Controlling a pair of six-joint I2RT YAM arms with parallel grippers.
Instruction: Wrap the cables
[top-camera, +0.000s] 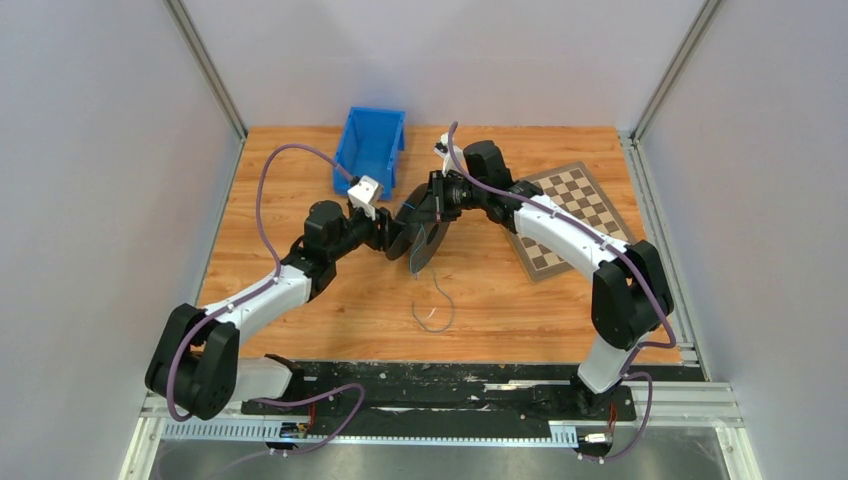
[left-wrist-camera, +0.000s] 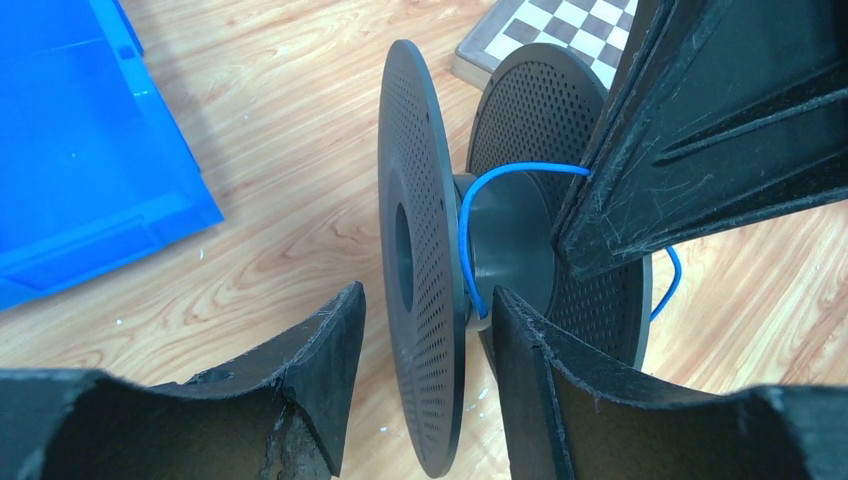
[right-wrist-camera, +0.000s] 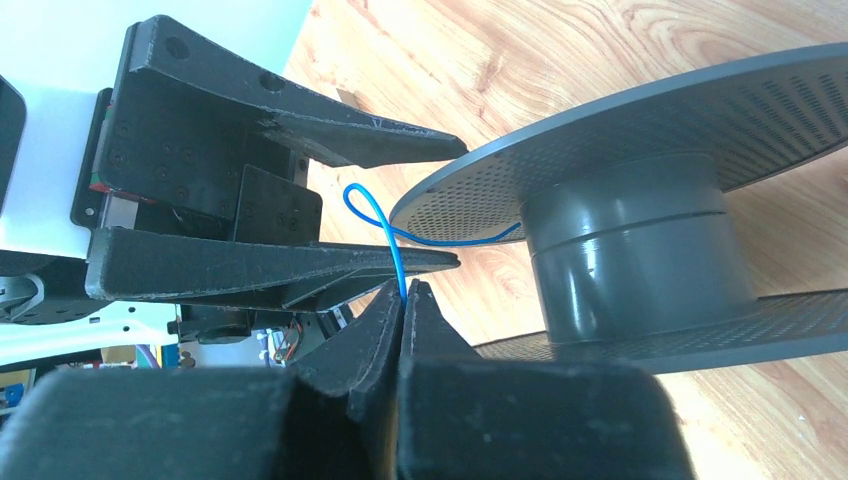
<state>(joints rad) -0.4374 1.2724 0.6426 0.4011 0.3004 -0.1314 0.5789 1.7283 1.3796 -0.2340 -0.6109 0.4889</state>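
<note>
Broadly, the wooden table (top-camera: 500, 310) spreads under both my arms, closed in by pale panels (top-camera: 100, 150) at left, right and back, with a wide stretch of wood between the spool and the near edge. A blue bin (top-camera: 372, 145) sits at the back edge, and a checkerboard (top-camera: 575, 205) lies right of centre, partly under my right arm. Both arms reach inward with elbows bent outward, and their wrists meet over the table's middle. Between them the black spool (top-camera: 428, 240) stands on edge, its perforated flanges upright. My left gripper (left-wrist-camera: 425, 300) has its fingers apart, one on each side of the near flange; I cannot tell whether either touches it. My right gripper (right-wrist-camera: 403, 295) is pressed together, pinching the cable (right-wrist-camera: 375, 215) at its tips, just beside the flange rim. The cable is very thin, bright blue up close, and curves round the grey hub. From above, a dark strand drops from the spool to the wood and ends in a small loose loop.
</note>
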